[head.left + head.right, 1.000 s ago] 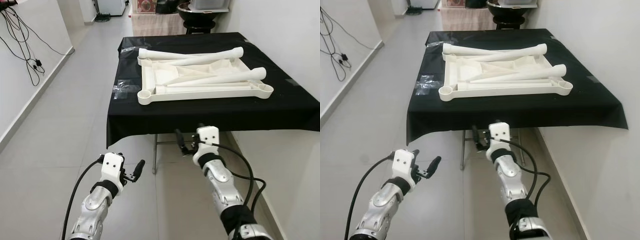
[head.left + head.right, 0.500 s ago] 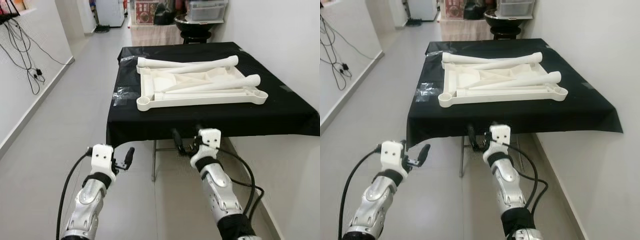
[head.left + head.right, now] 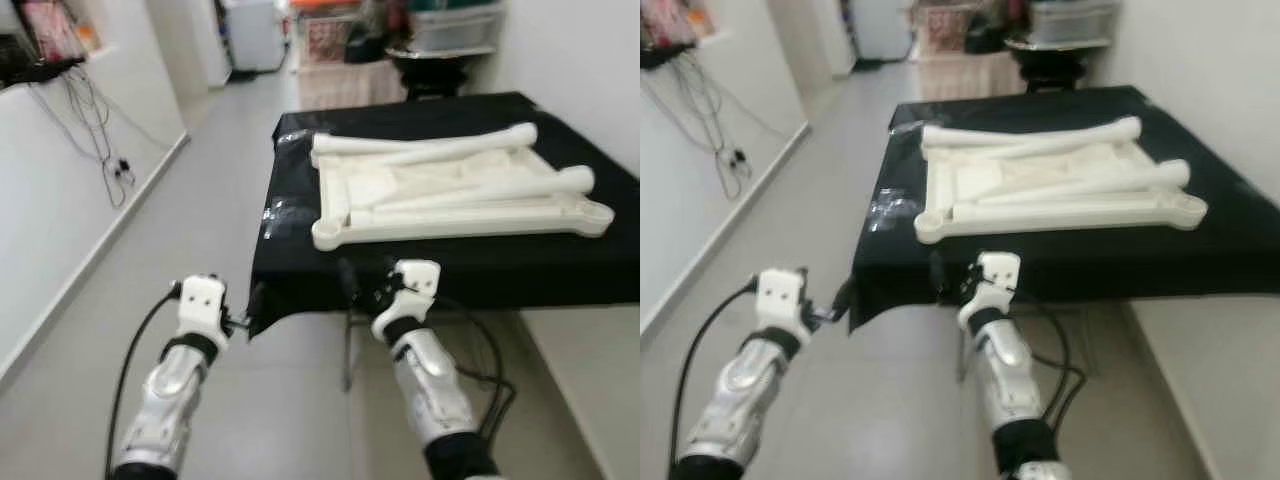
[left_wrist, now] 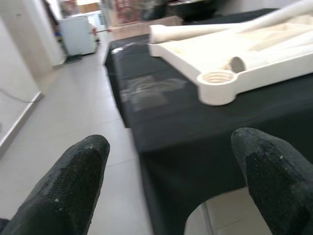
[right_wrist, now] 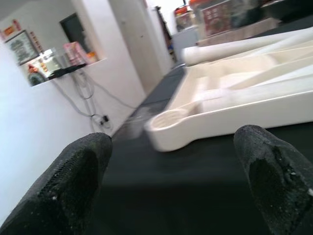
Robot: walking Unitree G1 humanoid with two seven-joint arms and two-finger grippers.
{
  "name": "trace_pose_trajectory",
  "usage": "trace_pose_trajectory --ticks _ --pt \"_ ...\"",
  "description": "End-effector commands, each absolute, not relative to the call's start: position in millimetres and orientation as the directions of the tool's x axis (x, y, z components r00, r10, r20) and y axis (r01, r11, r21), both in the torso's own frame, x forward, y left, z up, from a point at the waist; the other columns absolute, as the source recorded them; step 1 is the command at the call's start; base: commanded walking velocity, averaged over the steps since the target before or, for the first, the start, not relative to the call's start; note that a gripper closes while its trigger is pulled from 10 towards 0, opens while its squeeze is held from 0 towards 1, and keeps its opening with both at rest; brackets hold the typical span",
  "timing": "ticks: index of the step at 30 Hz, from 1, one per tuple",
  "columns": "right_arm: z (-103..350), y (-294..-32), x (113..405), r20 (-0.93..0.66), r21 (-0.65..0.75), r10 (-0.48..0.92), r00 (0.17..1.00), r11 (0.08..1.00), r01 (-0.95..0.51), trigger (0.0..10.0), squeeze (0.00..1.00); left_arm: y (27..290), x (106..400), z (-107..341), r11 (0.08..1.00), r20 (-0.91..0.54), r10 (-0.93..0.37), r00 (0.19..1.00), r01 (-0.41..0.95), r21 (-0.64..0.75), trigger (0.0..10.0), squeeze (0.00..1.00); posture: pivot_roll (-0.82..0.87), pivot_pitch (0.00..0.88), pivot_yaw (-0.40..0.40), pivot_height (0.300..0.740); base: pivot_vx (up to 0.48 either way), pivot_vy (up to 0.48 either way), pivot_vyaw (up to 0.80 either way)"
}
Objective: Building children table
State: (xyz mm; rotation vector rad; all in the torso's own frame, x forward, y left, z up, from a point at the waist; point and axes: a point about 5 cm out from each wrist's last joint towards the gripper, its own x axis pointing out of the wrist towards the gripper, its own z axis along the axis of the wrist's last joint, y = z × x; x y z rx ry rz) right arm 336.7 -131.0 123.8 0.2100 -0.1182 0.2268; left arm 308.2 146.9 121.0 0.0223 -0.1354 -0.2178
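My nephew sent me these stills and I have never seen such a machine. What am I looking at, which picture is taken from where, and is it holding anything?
This is a walking humanoid robot with two silver arms, each ending in an end effector of two long black fingers. The two wide pictures come from cameras on its head, looking forward and down. They show the left end effector and the right end effector raised before a table under a black cloth. On the cloth lies an upside-down white plastic children's tabletop, with loose white plastic legs lying across it. The other two pictures come from cameras on each wrist, looking out between that arm's open black fingers at a threaded corner socket of the tabletop. Nothing is held.
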Motion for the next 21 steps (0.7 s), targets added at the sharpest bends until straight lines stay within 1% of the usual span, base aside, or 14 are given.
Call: trace_pose_trajectory --ticks 1,6,16,19,21 --pt "123.8 -133.3 337.1 0.136 0.208 0.209 0.968 0.950 -0.234 10.0 0.00 141.3 307.5 117.2 0.973 0.109 -0.232 0.966 0.230 0.036 10.0 0.00 -0.09 0.000 0.088 0.740 0.300 0.000 0.00" --pt "125.6 -134.0 336.4 0.145 0.203 0.214 0.966 0.949 -0.241 10.0 0.00 139.8 307.2 118.6 0.971 0.111 -0.238 0.965 0.235 0.037 10.0 0.00 -0.09 0.000 0.088 0.740 0.307 0.000 0.00" --pt "155.9 -139.2 343.1 0.247 0.141 0.236 0.940 0.951 -0.276 10.0 0.00 134.2 308.3 129.7 0.967 0.143 -0.254 0.957 0.252 0.032 10.0 0.00 -0.09 0.000 0.088 0.740 0.306 0.000 0.00" --pt "155.9 -139.2 343.1 0.247 0.141 0.236 0.940 0.951 -0.276 10.0 0.00 134.2 308.3 129.7 0.967 0.143 -0.254 0.957 0.252 0.032 10.0 0.00 -0.09 0.000 0.088 0.740 0.307 0.000 0.00" --pt "178.0 -140.7 348.5 0.305 0.102 0.253 0.918 0.950 -0.296 10.0 0.00 134.3 310.7 140.5 0.966 0.174 -0.259 0.950 0.258 0.031 10.0 0.00 -0.08 0.000 0.091 0.740 0.306 0.000 0.00"
